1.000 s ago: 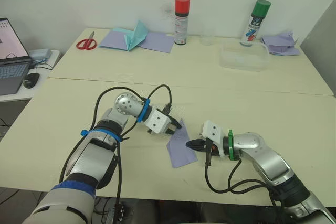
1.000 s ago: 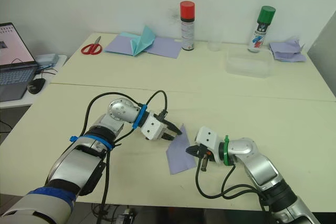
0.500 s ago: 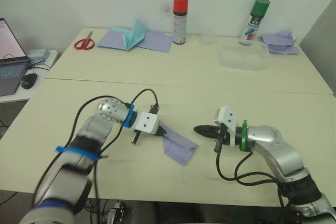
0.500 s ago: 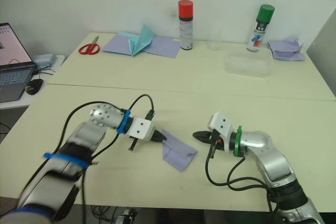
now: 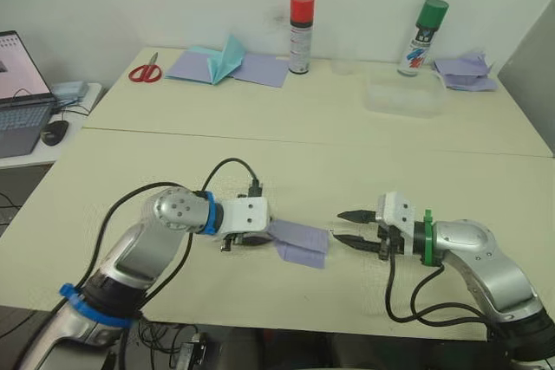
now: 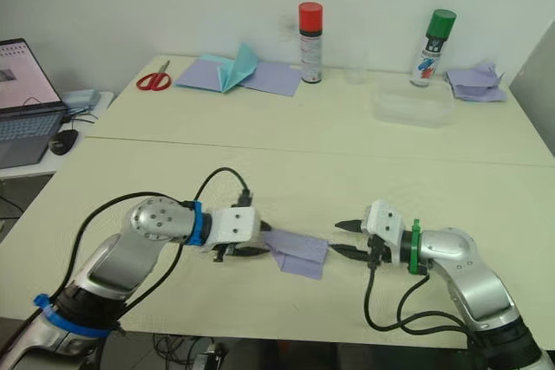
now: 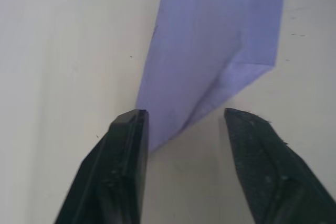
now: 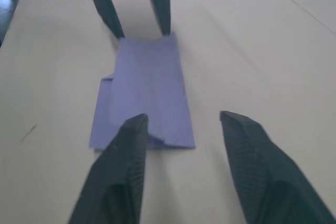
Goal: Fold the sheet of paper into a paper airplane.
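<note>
- Cream-coloured counter (image 5: 286,153) runs from the robot to a white wall, with a seam across it beyond the folded sheet of paper (image 5: 300,242).
- Clear plastic tub (image 5: 402,94) sits well beyond the paper, toward the wall and to the robot's right; whether anything is in it cannot be told.
- Just behind the tub stands a green-capped spray can (image 5: 422,37); a red-capped spray can (image 5: 300,33) stands to the tub's left.
- Crumpled lavender paper pile (image 5: 464,73) lies to the right of the tub.
- Further left than the red-capped can, a teal paper plane (image 5: 222,57) rests on flat lavender sheets (image 5: 257,68), with red scissors (image 5: 143,69) at their left.
- The sheet of paper lies flat on the counter's near half, folded into a layered strip, between the two grippers.
- Left gripper (image 5: 253,239) lies at the paper's left end, fingers spread, the tips right at the paper's edge; contact is hard to judge.
- Right gripper (image 5: 347,226) is just to the right of the paper, fingers spread, apart from it.
- A laptop (image 5: 19,93) stands on a side desk left of the counter.
</note>
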